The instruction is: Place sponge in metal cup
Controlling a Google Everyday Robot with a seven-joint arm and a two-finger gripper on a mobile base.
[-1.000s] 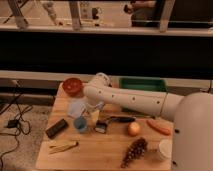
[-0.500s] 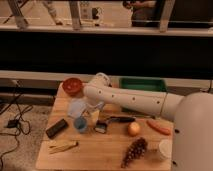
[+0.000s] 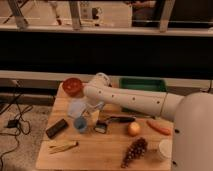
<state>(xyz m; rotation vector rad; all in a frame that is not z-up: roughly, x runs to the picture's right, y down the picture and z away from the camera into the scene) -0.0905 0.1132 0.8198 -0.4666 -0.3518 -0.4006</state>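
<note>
The white arm's end effector (image 3: 93,113) hung with its fingers spread wide over the left part of the wooden desk (image 3: 100,156), beside a pale flat blue sheet (image 3: 76,106), while the small black-and-white squarish sponge (image 3: 102,127) lay near it (just right of the round blue cup (image 3: 80,124)).

Red bowl (image 3: 73,86), green tray (image 3: 145,85), blue cup (image 3: 80,124) (grapes (image 3: 134,150) dark purple)

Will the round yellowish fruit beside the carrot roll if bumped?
Probably: the round yellowish fruit looks smooth and sits loose on the flat wooden table. It seems firm, not fragile. The open tool hangs left of it, near the blue cup.
</note>
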